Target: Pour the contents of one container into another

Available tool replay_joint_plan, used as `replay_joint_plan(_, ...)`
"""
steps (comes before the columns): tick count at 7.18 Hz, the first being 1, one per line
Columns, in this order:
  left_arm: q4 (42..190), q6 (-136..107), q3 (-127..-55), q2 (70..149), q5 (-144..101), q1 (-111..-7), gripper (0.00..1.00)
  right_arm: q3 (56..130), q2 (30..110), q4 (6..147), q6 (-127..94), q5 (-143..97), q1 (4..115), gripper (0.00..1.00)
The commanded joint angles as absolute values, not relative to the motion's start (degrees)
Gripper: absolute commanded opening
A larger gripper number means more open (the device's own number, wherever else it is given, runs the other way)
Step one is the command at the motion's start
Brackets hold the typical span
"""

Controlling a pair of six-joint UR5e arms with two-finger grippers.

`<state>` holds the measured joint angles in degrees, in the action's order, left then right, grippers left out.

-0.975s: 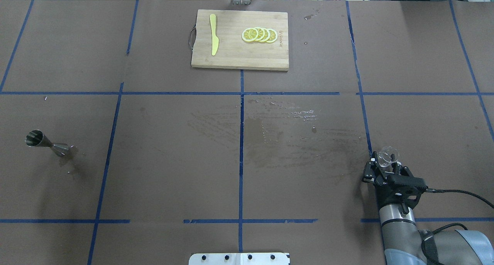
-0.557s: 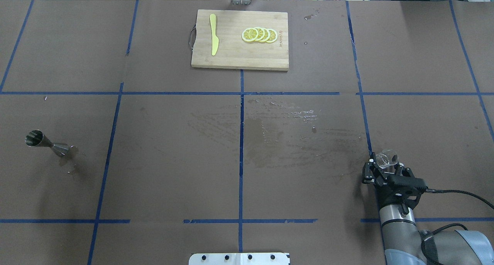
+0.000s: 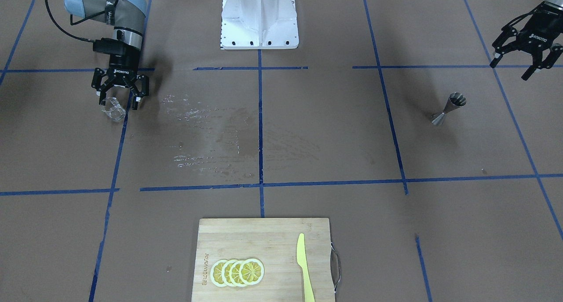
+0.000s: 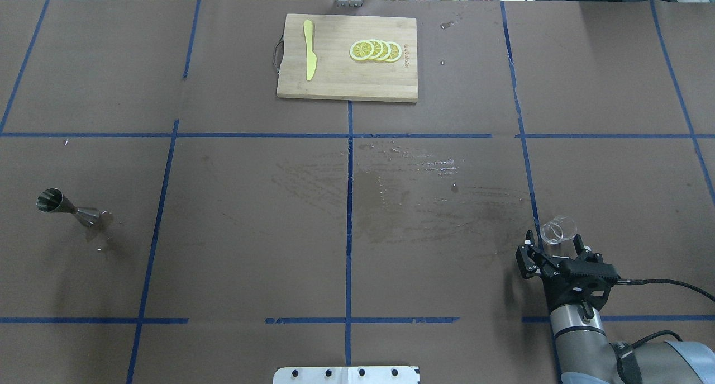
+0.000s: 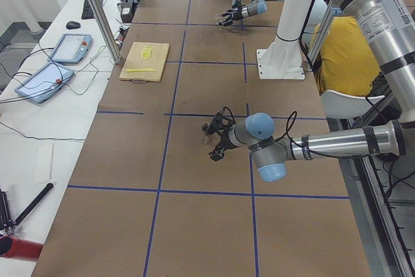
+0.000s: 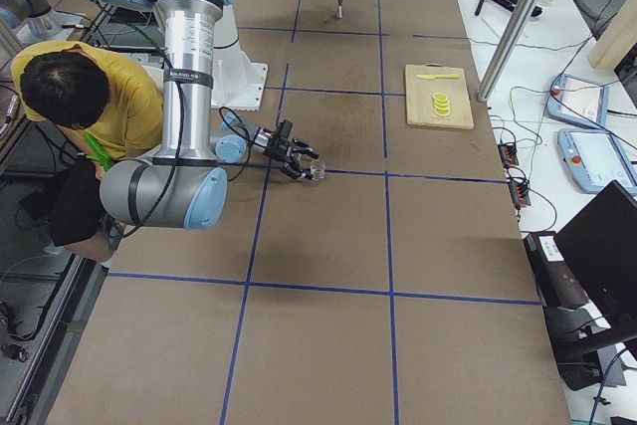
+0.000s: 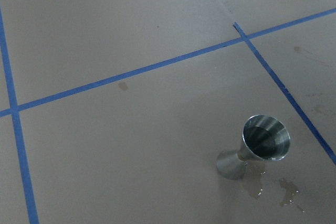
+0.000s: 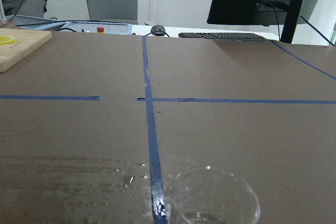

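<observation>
Standing free: one small clear glass tumbler (image 4: 558, 231), upright on the table at 4 o'clock in the overhead view.
Right gripper (image 4: 556, 247): fingers spread apart, empty, just at the tumbler's 6 o'clock.
Jigger: one silver hourglass-shaped steel jigger (image 4: 70, 208), upright at 9 o'clock, small puddle (image 7: 273, 187) beside it.
Left gripper (image 3: 512, 65): fingers apart, empty, near the jigger.
Board: one bamboo cutting board (image 4: 346, 85) at 12 o'clock, bearing four lemon slices (image 4: 375, 50) and one yellow knife (image 4: 309, 51).

In the overhead view's lower right, the right tool (image 4: 554, 247) is being drawn back toward the bottom edge, its jaws being spread wider. The glass tumbler (image 4: 558, 231) is being left unclamped on the surface (image 4: 447, 272).
</observation>
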<state>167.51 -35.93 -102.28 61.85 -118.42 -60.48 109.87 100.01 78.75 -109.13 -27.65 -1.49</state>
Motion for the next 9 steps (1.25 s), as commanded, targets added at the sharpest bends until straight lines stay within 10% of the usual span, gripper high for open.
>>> replay_joint_plan(1,167.5,-35.9,-101.7,62.5,-118.3,-60.5,1.0,117.5,106.5,78.7,-106.4,-28.9,-4.4,1.0)
replay_joint_plan(9,156.9,-17.2,-93.3,69.5,-118.9,-76.0,1.0,126.6,113.2,55.0,-65.5,-62.3,18.2,1.0)
